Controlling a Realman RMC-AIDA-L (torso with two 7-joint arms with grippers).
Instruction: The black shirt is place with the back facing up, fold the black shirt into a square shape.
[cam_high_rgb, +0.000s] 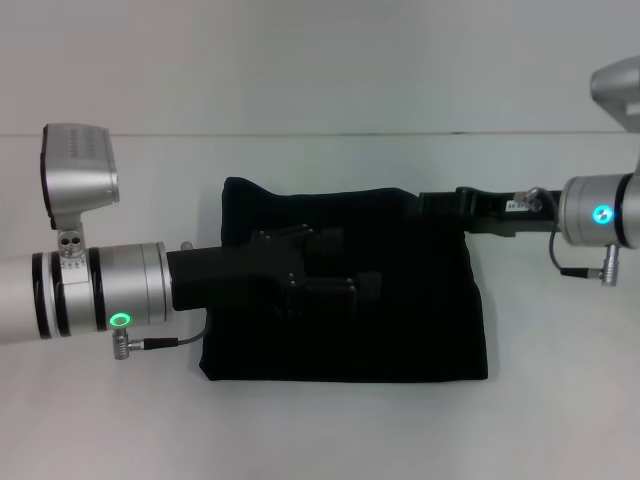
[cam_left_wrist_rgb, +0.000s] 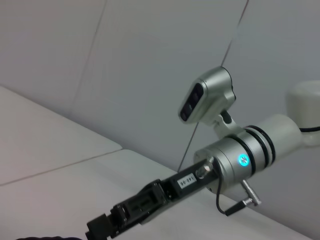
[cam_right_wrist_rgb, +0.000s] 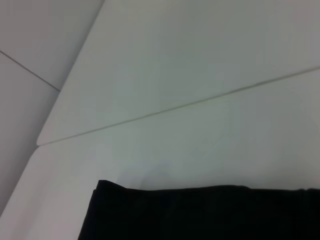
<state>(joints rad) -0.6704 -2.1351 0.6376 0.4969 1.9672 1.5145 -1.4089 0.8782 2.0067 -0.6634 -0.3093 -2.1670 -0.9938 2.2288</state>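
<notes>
Looking down from the head camera, I am seeing the black shirt (cam_high_rgb: 400, 330) already folded into a near-square on the white table (cam_high_rgb: 320, 60), so I judge little is remaining. Both arms are reaching over it: left gripper (cam_high_rgb: 320, 280), right gripper (cam_high_rgb: 440, 205); the left claw is spread, but I cannot tell whether the right one is.

Turning to the left wrist view, I am seeing the right gripper (cam_left_wrist_rgb: 107, 225) low over the table.

Turning to the right wrist view, I am seeing only the shirt's straight folded edge (cam_right_wrist_rgb: 200, 212).

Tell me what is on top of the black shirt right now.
Over the black shirt are the left hand, reaching in from its left edge, and the right hand at its far right corner. The table beneath the shirt is covered.
</notes>
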